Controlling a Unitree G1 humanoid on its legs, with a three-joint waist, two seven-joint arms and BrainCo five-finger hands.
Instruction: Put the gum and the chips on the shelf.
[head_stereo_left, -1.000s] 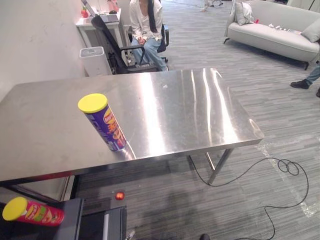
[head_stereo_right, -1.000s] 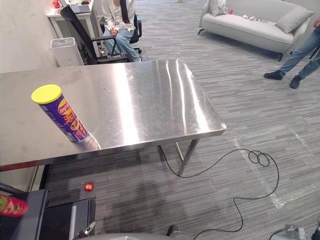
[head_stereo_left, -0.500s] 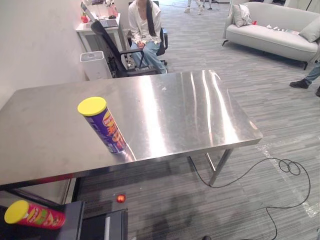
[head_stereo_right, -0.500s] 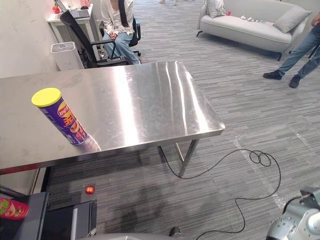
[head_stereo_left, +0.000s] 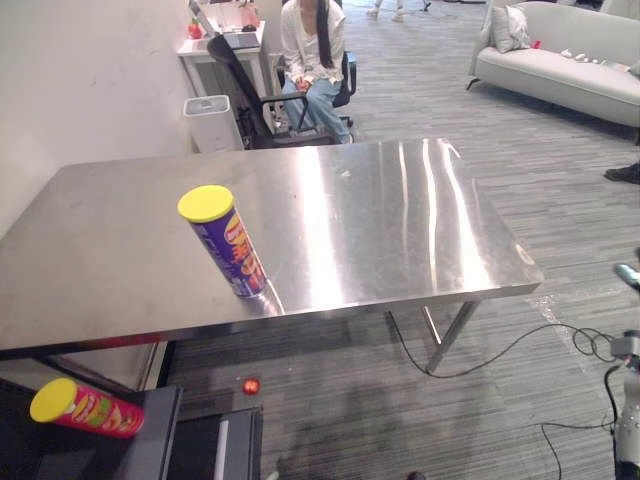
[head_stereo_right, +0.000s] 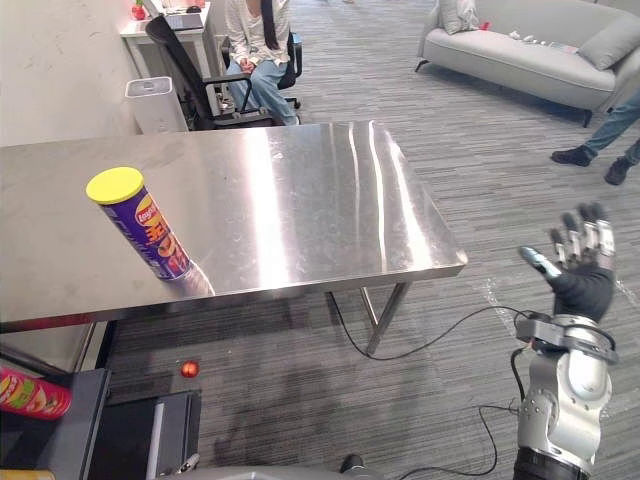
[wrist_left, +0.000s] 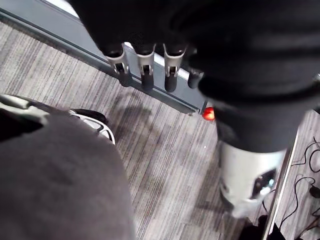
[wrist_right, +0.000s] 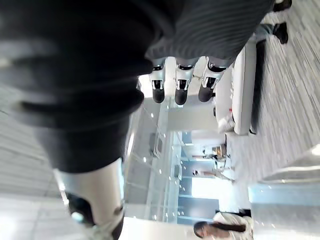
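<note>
A purple chips can (head_stereo_left: 228, 243) with a yellow lid stands upright near the front left of the steel table (head_stereo_left: 400, 220). A red chips can (head_stereo_left: 85, 408) with a yellow lid stands upright on the dark shelf unit (head_stereo_left: 165, 440) below the table's left end. My right hand (head_stereo_right: 580, 262) is raised beyond the table's right end, open, fingers straight and holding nothing. My left hand (wrist_left: 145, 62) hangs low over the floor with straight fingers, empty. A small red round thing (head_stereo_left: 250, 385) lies on the floor under the table.
A person sits on an office chair (head_stereo_left: 255, 95) behind the table, beside a white bin (head_stereo_left: 210, 120). A grey sofa (head_stereo_left: 560, 65) stands at the back right. Another person's legs (head_stereo_right: 600, 140) show at the right edge. Striped carpet lies to the table's right.
My right hand has risen into the right eye view at the right of the table. The camera has shifted a little; the cans have not moved.
</note>
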